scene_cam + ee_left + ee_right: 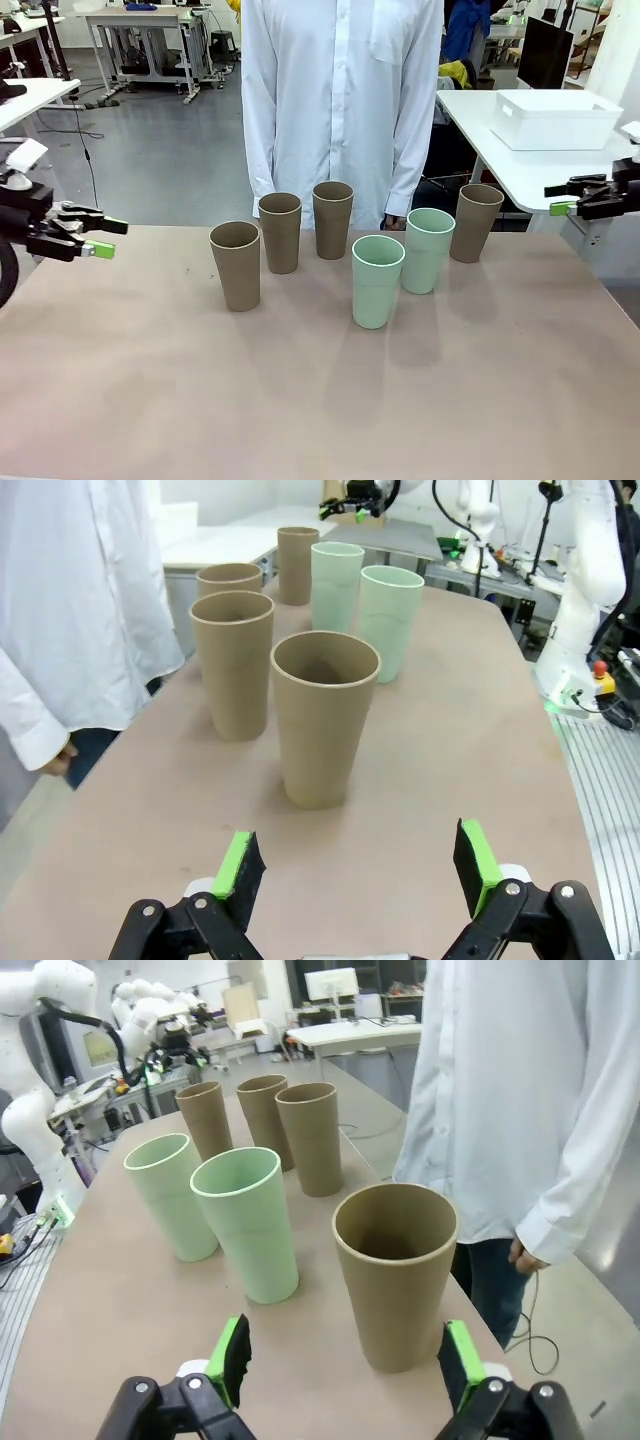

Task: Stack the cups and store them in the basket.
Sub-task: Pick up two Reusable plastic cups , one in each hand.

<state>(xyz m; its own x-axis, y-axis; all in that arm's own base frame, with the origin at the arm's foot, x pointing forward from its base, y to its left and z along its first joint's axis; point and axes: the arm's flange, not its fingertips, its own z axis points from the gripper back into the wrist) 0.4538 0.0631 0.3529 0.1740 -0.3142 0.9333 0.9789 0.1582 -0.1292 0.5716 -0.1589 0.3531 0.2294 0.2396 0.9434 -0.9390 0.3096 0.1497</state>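
Cups: six upright, apart, near table far edge; leftmost brown cup, rightmost brown cup nearest side edges. Basket: neighbouring white table, past far-right corner. Left gripper, right gripper: wide open, empty. Likely step: pinch end cup's wall, lift clear, nest vertically

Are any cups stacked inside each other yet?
No, the four brown cups and two green cups each stand alone on the table.

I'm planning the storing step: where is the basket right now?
In the front view the basket sits on the white side table at the far right, behind the right gripper and beyond the rightmost brown cup.
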